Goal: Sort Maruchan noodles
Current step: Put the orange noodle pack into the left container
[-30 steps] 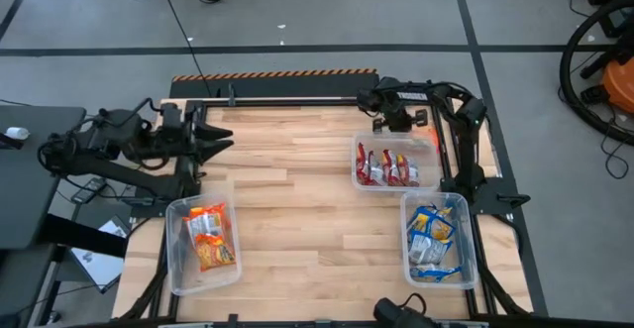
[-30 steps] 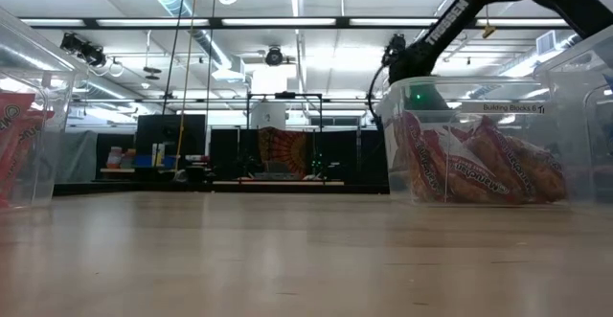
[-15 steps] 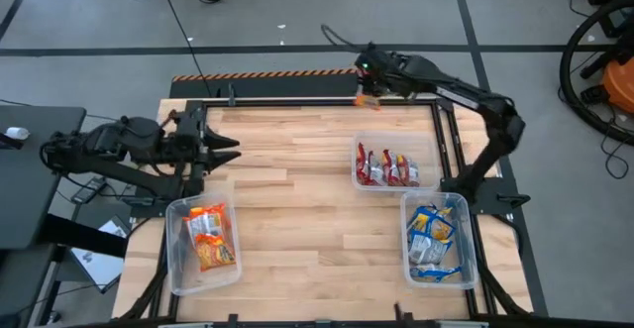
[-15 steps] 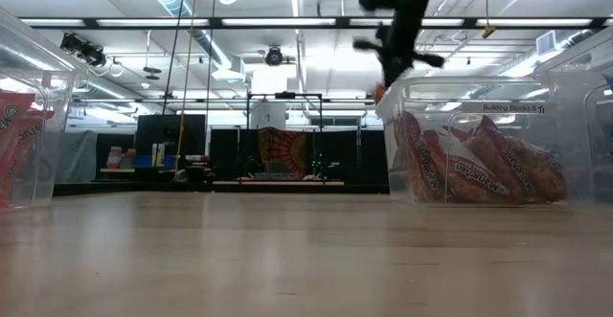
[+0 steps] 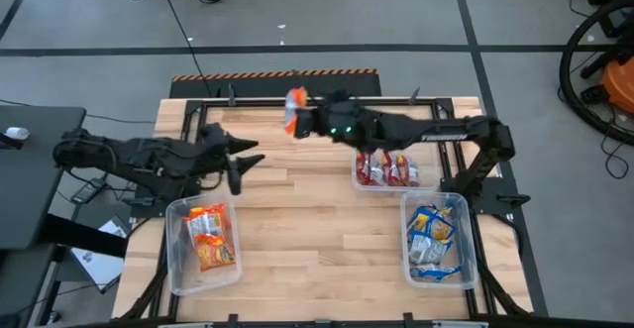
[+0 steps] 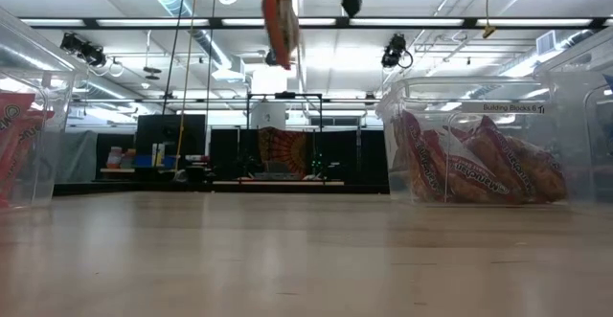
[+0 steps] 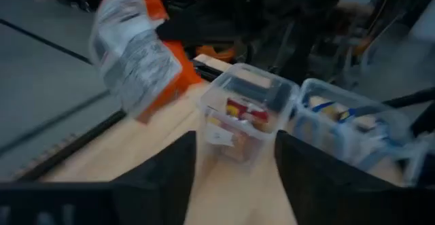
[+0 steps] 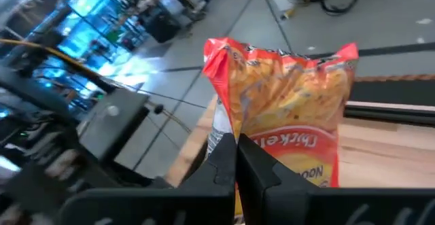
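Right pincer (image 5: 297, 116) clamped on orange chicken ramen packet (image 5: 293, 111), held high above worktop (image 5: 297, 219), well left of red-packet bin (image 5: 394, 165). Left pincer (image 5: 241, 165) open nearby. Pkt looks light, crinkly, slippery; brittle inside, so best gripped by edge seam.

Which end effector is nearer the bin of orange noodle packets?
Left. The left end effector hangs open just behind the bin of orange packets; the right end effector, gripping an orange packet, is farther off near the table's back edge.
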Motion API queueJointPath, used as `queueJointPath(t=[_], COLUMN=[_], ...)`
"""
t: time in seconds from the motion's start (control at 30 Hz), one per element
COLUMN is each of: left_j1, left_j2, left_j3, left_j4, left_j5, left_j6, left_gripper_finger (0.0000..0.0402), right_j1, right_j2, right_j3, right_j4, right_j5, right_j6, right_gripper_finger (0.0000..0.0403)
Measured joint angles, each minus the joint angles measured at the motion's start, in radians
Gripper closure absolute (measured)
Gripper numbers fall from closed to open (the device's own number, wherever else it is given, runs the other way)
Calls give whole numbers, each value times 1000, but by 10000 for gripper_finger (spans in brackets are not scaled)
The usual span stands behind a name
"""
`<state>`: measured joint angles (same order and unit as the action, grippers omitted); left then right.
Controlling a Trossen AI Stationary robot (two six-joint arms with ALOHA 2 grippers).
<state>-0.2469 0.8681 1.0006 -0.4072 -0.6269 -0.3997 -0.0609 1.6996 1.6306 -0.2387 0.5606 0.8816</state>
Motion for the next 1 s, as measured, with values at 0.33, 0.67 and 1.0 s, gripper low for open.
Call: queueJointPath(t=[0.33,0.67,1.0], left_j1=[71,198,296], left_j2=[177,263,271], left_j3=[-10,-10,-10], left_j4=[127,204,242], left_j5=[-244,-250,-184], left_j6=[170,326,392], left_gripper_finger=[110,109,122], right_j1=[46,26,3], right_j2=[100,114,115], right_j3=[0,-1,-1], right_j4=[170,282,255], right_j5=[80,45,19], right_j6=[-67,-23,16], right_gripper_finger=[398,398,398])
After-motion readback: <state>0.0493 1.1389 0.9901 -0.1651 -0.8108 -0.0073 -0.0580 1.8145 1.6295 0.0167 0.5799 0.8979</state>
